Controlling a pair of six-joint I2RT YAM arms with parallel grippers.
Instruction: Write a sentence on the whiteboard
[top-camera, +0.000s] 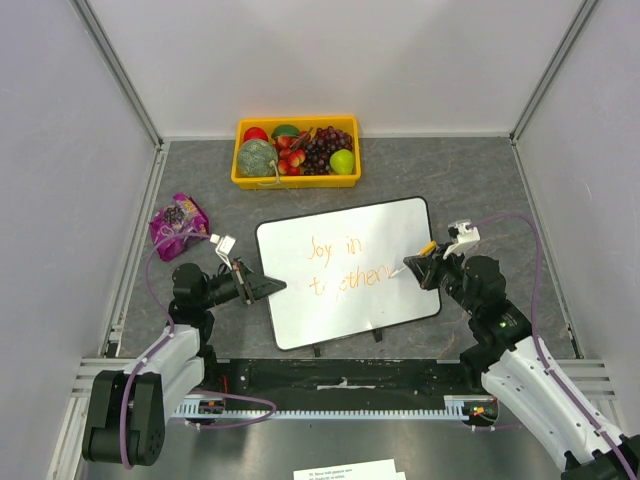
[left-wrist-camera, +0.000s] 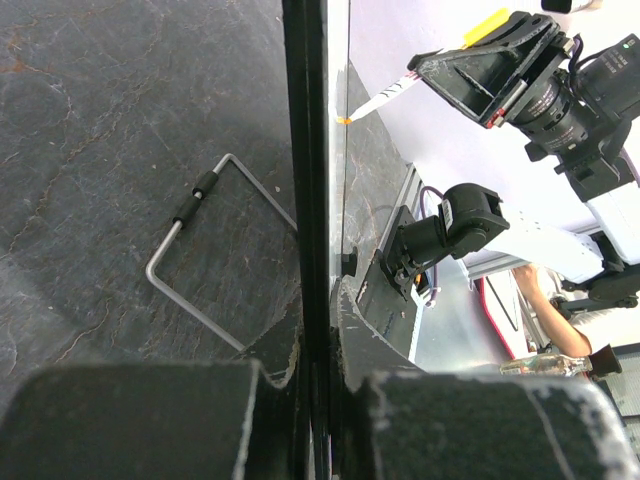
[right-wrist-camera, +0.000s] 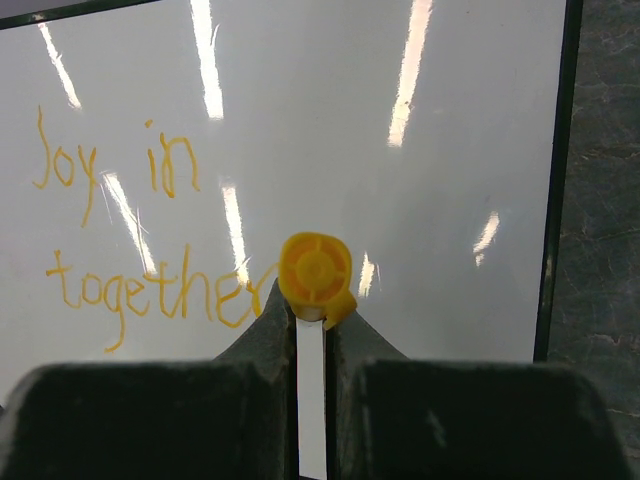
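Note:
The whiteboard lies tilted on the dark mat, propped on a wire stand. Orange lettering on it reads "Joy in" above "together"; it also shows in the right wrist view. My left gripper is shut on the board's left edge, which appears edge-on between its jaws. My right gripper is shut on a white marker with a yellow end. The marker's orange tip touches the board just right of the last letter.
A yellow tray of fruit stands at the back, beyond the board. A purple snack bag lies at the left, near my left arm. Grey walls close in both sides and the back.

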